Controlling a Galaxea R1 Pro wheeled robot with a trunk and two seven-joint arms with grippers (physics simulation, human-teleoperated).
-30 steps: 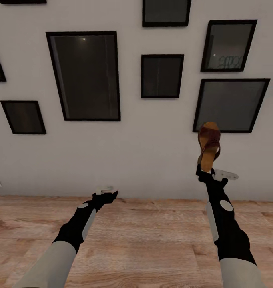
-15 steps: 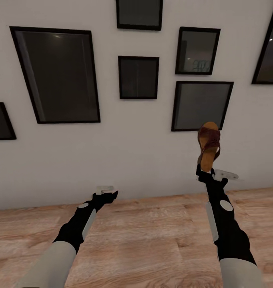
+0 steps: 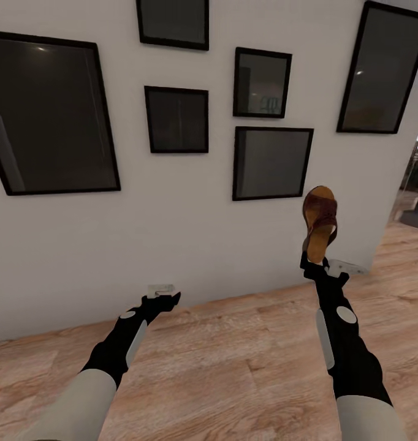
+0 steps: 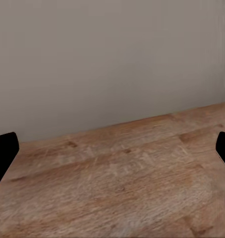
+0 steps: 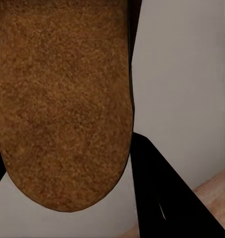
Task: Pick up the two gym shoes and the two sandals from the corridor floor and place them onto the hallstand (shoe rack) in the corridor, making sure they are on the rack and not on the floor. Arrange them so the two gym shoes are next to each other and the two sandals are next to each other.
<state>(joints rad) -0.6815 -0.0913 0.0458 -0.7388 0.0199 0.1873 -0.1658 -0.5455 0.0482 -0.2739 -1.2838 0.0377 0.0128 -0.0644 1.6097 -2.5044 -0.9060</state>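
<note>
So the right pincer point(image 3: 316, 260) is clamped on one sandal point(image 3: 320, 222) by its heel end, toe sticking straight up in front of the picture wall point(image 3: 190, 239). Carrying it high like that probably just keeps it off the floor point(image 3: 233, 367) while the robot drives. The left pincer point(image 3: 166, 293) has nothing in it, fingers spread wide, hanging low over the planks. Shoe rack isn't around here, so my guess is it's on the way there.

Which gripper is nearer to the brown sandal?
Right. The right gripper holds the sandal by its heel end, sticking upward. The left gripper is open and empty, well apart on the other side.
</note>
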